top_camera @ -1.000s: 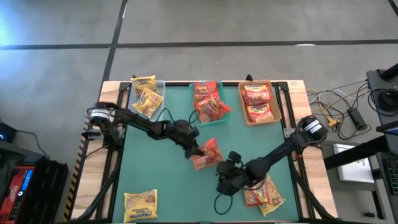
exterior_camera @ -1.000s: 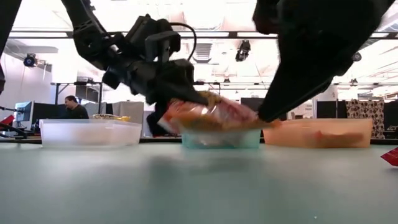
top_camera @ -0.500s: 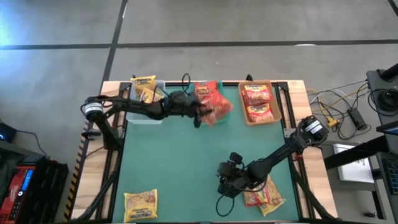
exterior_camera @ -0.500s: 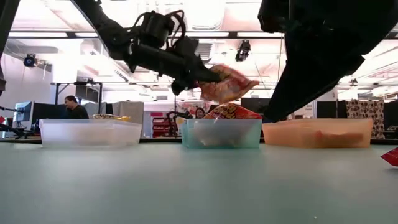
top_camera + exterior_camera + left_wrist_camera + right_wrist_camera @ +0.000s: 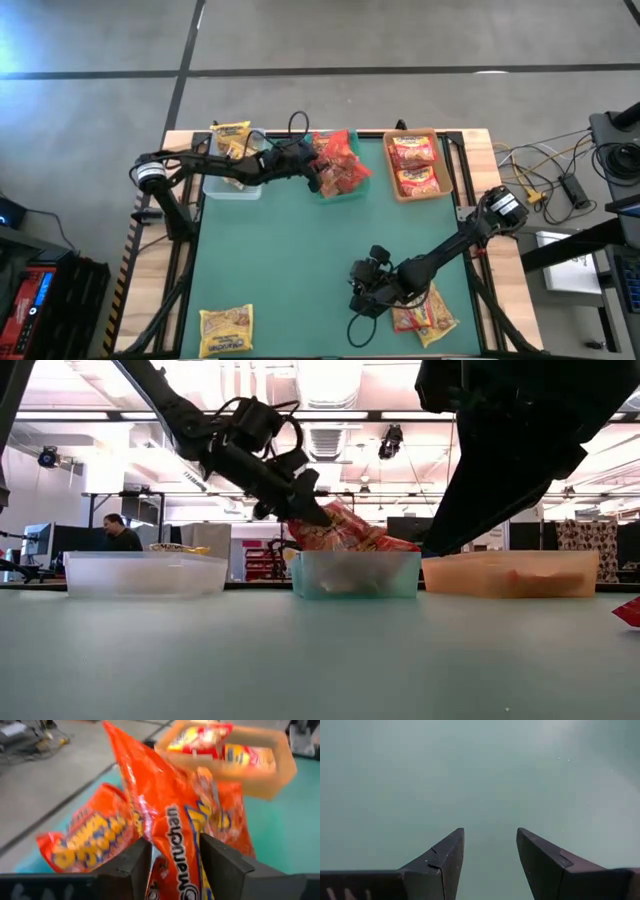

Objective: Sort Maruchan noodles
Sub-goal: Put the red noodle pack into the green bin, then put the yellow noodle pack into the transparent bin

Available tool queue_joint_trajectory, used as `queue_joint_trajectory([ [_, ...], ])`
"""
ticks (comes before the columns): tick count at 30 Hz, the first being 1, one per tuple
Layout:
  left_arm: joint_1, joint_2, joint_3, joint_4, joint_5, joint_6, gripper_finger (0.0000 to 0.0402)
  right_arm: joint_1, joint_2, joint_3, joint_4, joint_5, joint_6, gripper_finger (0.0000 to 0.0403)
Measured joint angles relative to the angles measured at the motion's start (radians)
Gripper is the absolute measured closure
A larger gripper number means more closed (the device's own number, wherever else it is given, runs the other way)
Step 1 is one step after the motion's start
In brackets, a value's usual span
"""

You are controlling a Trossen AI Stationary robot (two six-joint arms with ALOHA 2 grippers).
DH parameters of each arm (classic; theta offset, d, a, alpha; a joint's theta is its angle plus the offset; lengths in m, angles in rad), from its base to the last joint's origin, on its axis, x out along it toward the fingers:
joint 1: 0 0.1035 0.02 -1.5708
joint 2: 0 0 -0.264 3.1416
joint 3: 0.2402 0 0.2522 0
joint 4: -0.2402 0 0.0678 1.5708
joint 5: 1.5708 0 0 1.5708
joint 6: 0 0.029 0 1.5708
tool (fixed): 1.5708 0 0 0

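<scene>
With my left hand (image 5: pixel 172 857) loosely around the orange packet (image 5: pixel 170 815) above the teal tray (image 5: pixel 356 574), I should release fully before lifting; right hand (image 5: pixel 490 855) parted, empty.

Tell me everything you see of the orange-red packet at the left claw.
The orange-red packet is crinkly glossy plastic printed with a Maruchan logo. It stands tilted on end between the fingers of the left claw, over the teal tray, leaning on the other orange-red packets piled there. The fingers flank it; whether they grip cannot be told.
</scene>
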Motion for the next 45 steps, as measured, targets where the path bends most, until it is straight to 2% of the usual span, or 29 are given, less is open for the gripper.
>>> queue_joint_trajectory([
  [4,-0.001,-0.005,0.067,-0.019,-0.022,0.015,0.0231,0.0,-0.001,0.0,0.0,0.0,0.021,0.0229],
  [7,-0.001,-0.019,0.152,-0.128,-0.007,0.015,0.022,0.0,-0.001,0.0,0.0,0.0,0.041,0.0229],
  [12,-0.01,-0.032,0.328,-0.512,0.17,0.003,0.0215,0.0,-0.003,0.0,-0.003,-0.049,0.048,0.0229],
  [16,-0.053,-0.053,0.401,-0.786,0.192,0.055,0.0214,0.001,-0.011,0.0,-0.023,-0.174,0.115,0.0229],
  [19,-0.115,-0.094,0.396,-0.937,0.193,0.072,0.0214,0.001,-0.015,0.0,-0.044,-0.307,0.174,0.0229],
  [21,-0.172,-0.135,0.35,-0.987,0.192,0.046,0.0214,0.004,-0.015,0.0,-0.043,-0.396,0.205,0.0229],
  [25,-0.331,-0.261,0.19,-0.966,0.162,-0.04,0.0214,0.032,-0.015,0.02,-0.047,-0.49,0.239,0.0229],
  [29,-0.56,-0.401,0.009,-0.901,-0.002,-0.243,0.0214,0.068,-0.015,0.071,-0.051,-0.451,0.254,0.0229],
  [33,-0.807,-0.517,-0.126,-0.841,-0.14,-0.551,0.0214,0.084,-0.015,0.126,-0.041,-0.23,0.154,0.0229],
  [35,-0.924,-0.55,-0.177,-0.817,-0.161,-0.719,0.0214,0.084,-0.015,0.142,-0.04,-0.136,0.084,0.0229],
  [38,-1.081,-0.574,-0.217,-0.783,-0.191,-0.961,0.0214,0.081,-0.015,0.151,-0.012,-0.051,0.002,0.0229],
  [45,-1.37,-0.506,-0.216,-0.787,-0.144,-1.408,0.0214,0.081,-0.015,0.151,-0.007,0.016,-0.025,0.0229],
])
